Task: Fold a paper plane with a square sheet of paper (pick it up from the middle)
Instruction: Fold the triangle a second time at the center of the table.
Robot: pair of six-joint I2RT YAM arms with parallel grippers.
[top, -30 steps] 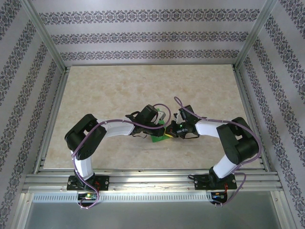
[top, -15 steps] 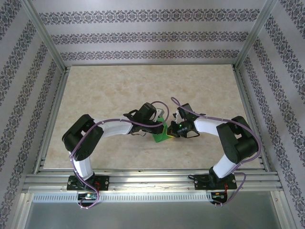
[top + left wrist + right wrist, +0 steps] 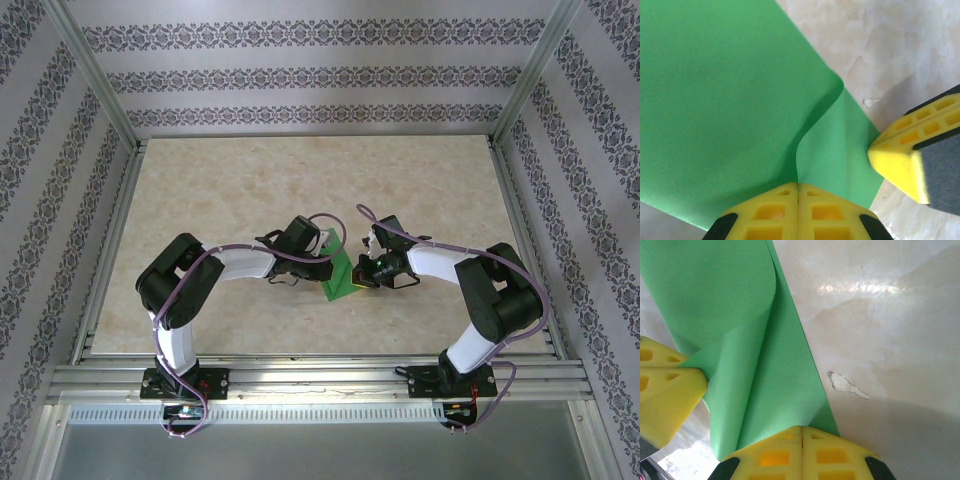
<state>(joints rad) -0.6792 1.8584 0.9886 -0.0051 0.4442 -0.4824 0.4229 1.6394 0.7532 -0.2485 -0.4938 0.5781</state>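
Note:
The square sheet of paper (image 3: 339,277) is bright green, folded and bent, and stands tilted between the two grippers just above the table's middle. My left gripper (image 3: 324,262) is shut on its left side. In the left wrist view the sheet (image 3: 725,100) curls in an S-bend down into my shut gripper (image 3: 798,186). My right gripper (image 3: 358,272) is shut on the sheet's right edge. In the right wrist view a rolled flap of the sheet (image 3: 760,370) runs into that shut gripper (image 3: 802,430). The paper plane is out of view.
The marble-patterned table (image 3: 230,190) is ringed by an aluminium frame (image 3: 300,375) and patterned walls. A small white chip (image 3: 847,385) marks the tabletop just right of the sheet. The opposite gripper's yellow fingers (image 3: 900,160) sit close by the sheet.
The left gripper has drawn back to the left and more of the sheet is uncovered, so it shows a taller green face. The right gripper has hardly moved.

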